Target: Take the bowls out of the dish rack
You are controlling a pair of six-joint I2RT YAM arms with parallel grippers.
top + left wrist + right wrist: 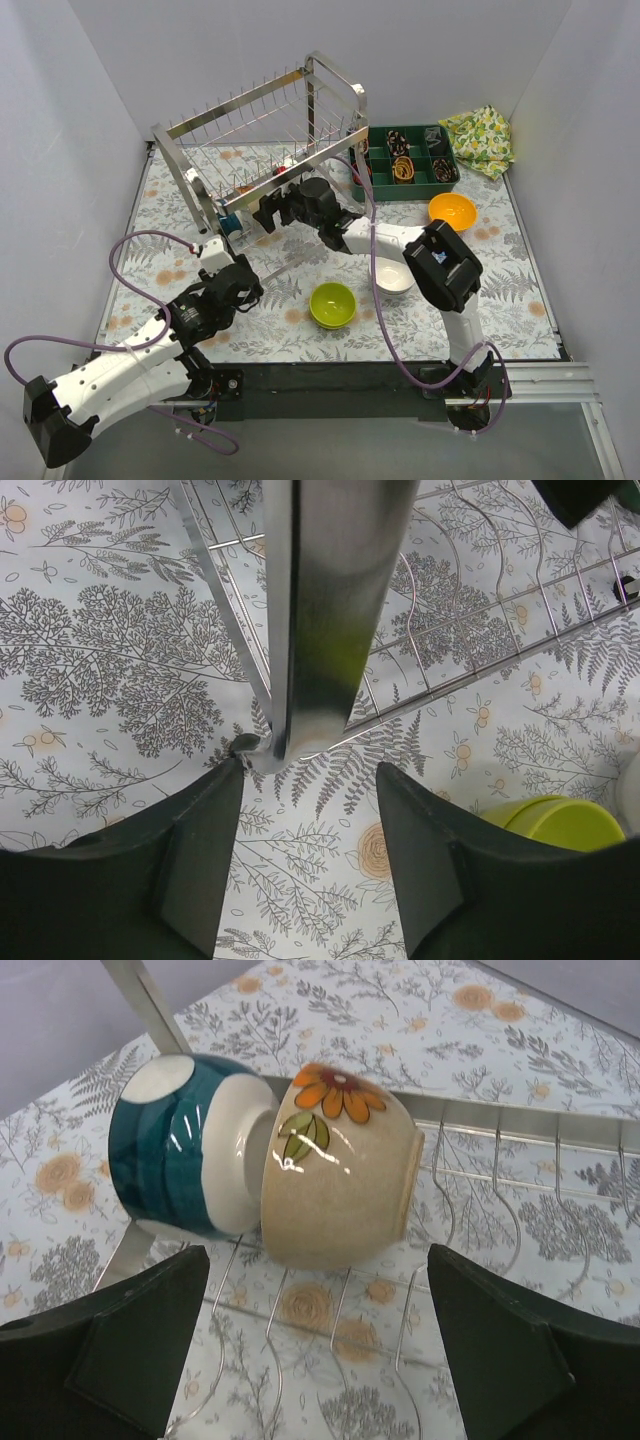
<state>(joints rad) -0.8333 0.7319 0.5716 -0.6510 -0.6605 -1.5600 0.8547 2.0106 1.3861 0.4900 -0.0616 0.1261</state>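
step in hand, as judged: pick the next bowl from the lower tier of the dish rack [262, 128]. two bowls lie there on their sides, touching: a beige flower bowl [340, 1175] and, nested against its rim, a teal bowl [165, 1160], close to the rack's corner. the right gripper [315, 1280] hangs just in front of the beige flower bowl, jaws wide apart and holding nothing. recommended approach: centre the jaws on the beige flower bowl, advance until both pads pass its widest part or one pad enters the rim, then close; lift it clear of the wires before drawing it back, so the teal bowl is not dragged along. the left gripper [310, 790] sits low, jaws apart on either side of the foot of a rack post [335, 600]; no contact can be confirmed. closing on that post would likely steady the rack during extraction. obstructions: the wire dividers under the bowls and the slanted frame bar behind them. on the table [500, 290], outside the rack, stand a lime green bowl [332, 304], a white bowl [393, 278] and an orange bowl [452, 210]; choose a set-down spot apart from them. a green compartment tray [375, 160] and a yellow cloth [480, 138] lie beyond.
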